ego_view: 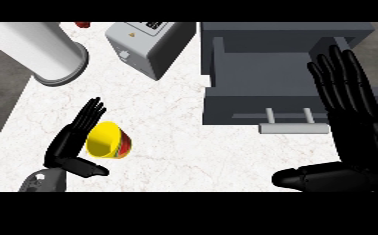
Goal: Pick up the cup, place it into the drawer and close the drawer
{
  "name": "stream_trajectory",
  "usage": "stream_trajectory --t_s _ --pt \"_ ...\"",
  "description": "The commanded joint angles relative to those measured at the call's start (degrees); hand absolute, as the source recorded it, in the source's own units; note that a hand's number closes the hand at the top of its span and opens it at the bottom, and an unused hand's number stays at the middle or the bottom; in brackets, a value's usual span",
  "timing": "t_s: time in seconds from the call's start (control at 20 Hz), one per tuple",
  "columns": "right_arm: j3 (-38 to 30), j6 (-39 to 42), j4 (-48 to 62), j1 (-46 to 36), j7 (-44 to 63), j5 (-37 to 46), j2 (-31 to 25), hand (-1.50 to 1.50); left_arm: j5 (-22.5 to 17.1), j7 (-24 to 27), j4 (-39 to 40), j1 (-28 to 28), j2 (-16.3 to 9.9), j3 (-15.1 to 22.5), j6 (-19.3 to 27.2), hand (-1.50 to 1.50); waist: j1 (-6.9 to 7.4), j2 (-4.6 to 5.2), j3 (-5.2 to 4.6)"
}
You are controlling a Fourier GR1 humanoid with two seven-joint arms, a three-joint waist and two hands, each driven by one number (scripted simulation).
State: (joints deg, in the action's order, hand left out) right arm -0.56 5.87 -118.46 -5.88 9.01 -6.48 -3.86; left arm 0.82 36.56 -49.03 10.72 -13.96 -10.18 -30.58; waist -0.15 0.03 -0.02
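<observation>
Head view — where does the cup sit?

— At about eight o'clock on the white marbled counter (177,124), the cup (109,140) stands upright, its mouth facing up.

— What does it look like?

— Bright yellow inside and round the rim, with a red band on the outer wall at its right side.

— And the left hand?

— That left hand (72,141) stands just beside the cup at its nine o'clock edge, fingers straight and relaxed, thumb stretched out below at six o'clock of the cup. Nothing is grasped; whether the fingers touch the rim I cannot tell.

— The right hand?

— At four o'clock, the right hand (353,129) is released too, fingers straight and pointing to twelve o'clock, partly over the drawer's right edge.

— The drawer?

— The grey drawer (255,71) at two o'clock stands pulled out, its handle (292,128) toward the lower edge, well apart from the cup.

— Anything else?

— A white cylinder (48,54) at ten o'clock and a grey toaster (144,44) at twelve o'clock.
</observation>
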Motion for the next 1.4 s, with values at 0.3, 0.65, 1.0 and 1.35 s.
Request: stream_trajectory --t_s 0.3,0.65,1.0,1.35 --pt "-2.2 -0.4 0.9 -3.4 1.5 -1.5 -0.8 -1.5 3.4 12.1 15.2 6.1 -0.7 1.8 -1.4 -1.5 -0.22 0.15 -0.05" --pt "-1.6 1.7 -0.8 2.6 -1.0 -2.1 -0.4 -1.5 5.3 16.4 19.3 6.9 2.4 4.4 1.7 -1.5 -0.5 0.1 -0.04" --pt "-0.8 1.1 -3.0 1.3 2.4 -2.3 -0.7 -1.5 0.8 14.0 22.4 11.2 -0.6 2.2 -4.6 -1.5 -0.48 0.08 -0.04" --pt "-0.4 1.4 -3.2 1.9 1.4 -1.7 -0.5 -1.5 0.1 14.5 23.3 9.8 1.0 4.1 -9.0 -1.5 -0.28 0.02 -0.04"
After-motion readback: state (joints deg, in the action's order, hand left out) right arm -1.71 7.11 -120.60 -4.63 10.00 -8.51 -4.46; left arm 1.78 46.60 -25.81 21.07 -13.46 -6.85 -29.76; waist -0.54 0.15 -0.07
